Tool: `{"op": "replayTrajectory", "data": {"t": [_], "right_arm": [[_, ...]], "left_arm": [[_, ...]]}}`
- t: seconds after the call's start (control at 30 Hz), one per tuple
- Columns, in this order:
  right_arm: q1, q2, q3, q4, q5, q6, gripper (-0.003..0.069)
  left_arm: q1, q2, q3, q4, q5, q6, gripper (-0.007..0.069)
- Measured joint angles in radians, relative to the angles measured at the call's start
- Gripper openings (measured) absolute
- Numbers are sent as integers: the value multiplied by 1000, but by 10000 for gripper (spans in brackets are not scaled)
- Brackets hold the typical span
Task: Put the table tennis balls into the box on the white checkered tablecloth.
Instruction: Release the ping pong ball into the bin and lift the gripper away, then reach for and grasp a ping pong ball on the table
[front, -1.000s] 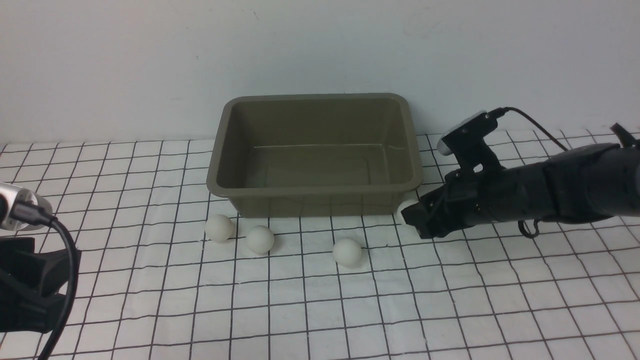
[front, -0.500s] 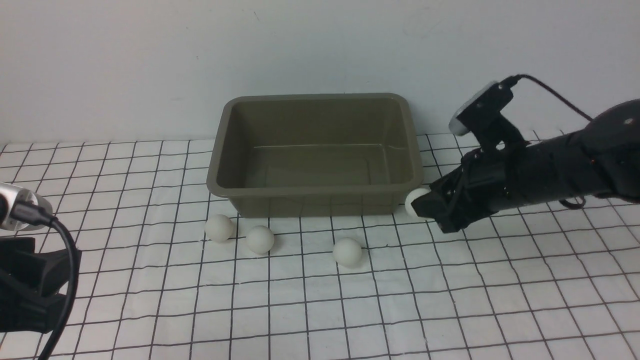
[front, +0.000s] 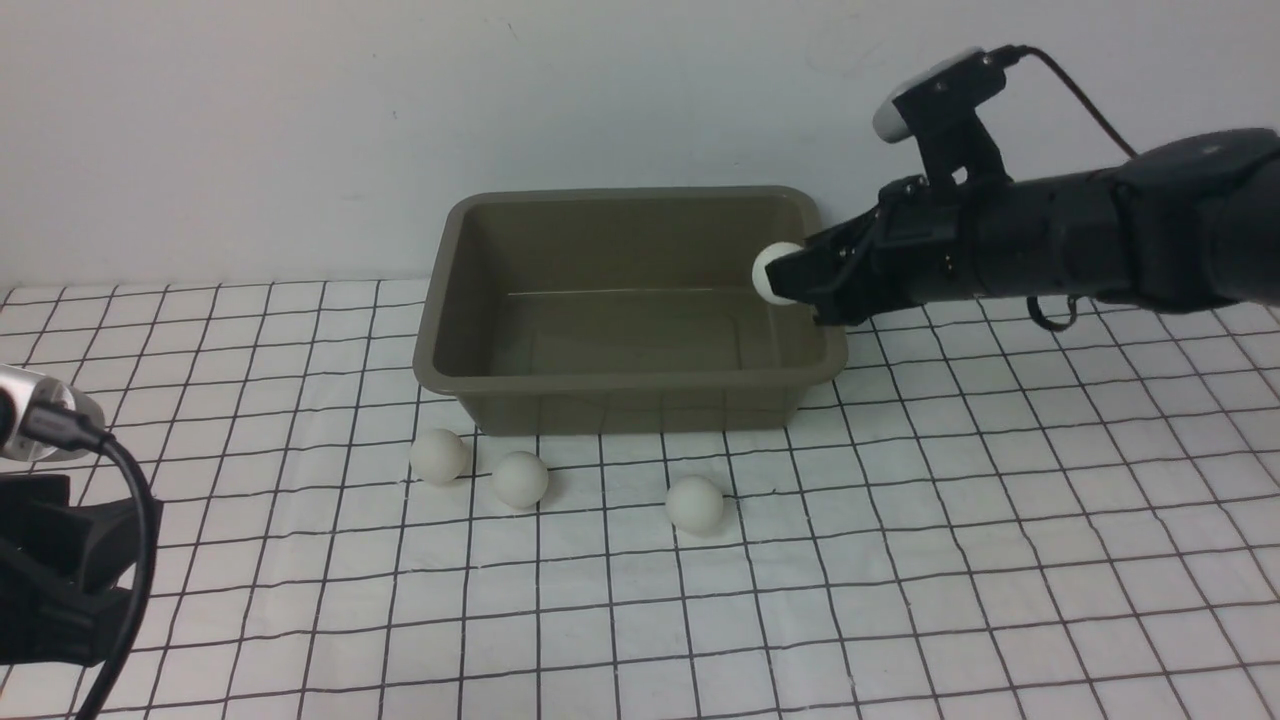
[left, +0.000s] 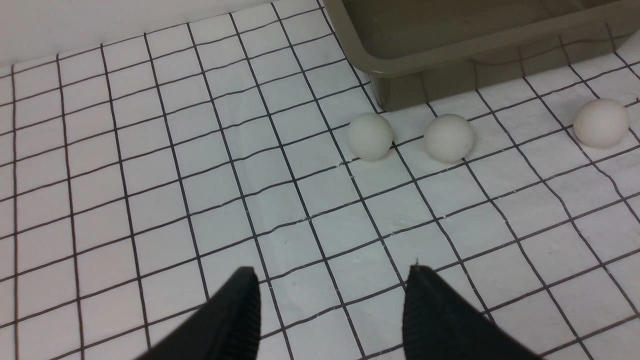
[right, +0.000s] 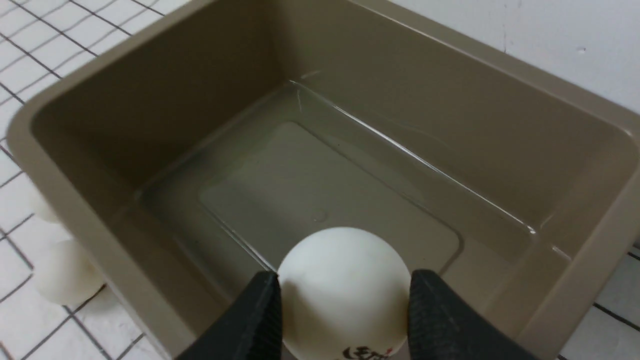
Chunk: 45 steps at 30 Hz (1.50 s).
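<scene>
The olive-grey box stands on the white checkered tablecloth against the back wall; its inside holds nothing. My right gripper is shut on one white table tennis ball and holds it in the air over the box's right end, above the rim; in the right wrist view the ball sits between both fingers over the box floor. Three more balls lie on the cloth in front of the box. My left gripper hangs open over bare cloth, short of those balls.
A pale wall runs right behind the box. My left arm's body and cable fill the near left corner of the front view. The cloth is slightly wrinkled.
My right arm has lifted the ball from the cloth beside the box's front right corner, up and leftward, to over the box's right end. The left arm and the three lying balls have not moved.
</scene>
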Motion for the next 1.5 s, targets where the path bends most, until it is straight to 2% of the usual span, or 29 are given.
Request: {"op": "replayTrajectory", "data": {"t": [0.13,0.2,0.4,0.47,0.57,0.77,0.9,1.2,1.33,1.5], "right_arm": [[0,41,-23,12,-2,0,302],[0,49,-25,22,-11,0,325],[0,40,-26,44,-41,-13,493],[0,11,-26,32,-41,-36,528],[0,-43,-26,25,-41,-48,534],[0,-224,-26,-37,-35,-13,501],[0,-331,-26,-153,-25,106,495],[0,-501,-25,-555,132,586,495],[0,-544,19,-616,208,695,495],[1,-572,169,-603,201,712,495]], "left_arm": [[0,0,0,0,0,0,352],[0,0,0,0,0,0,352],[0,0,0,0,0,0,352],[0,0,0,0,0,0,352],[0,0,0,0,0,0,352],[0,0,0,0,0,0,352],[0,0,0,0,7,0,352],[0,0,0,0,8,0,352],[0,0,0,0,8,0,352],[0,0,0,0,8,0,352]]}}
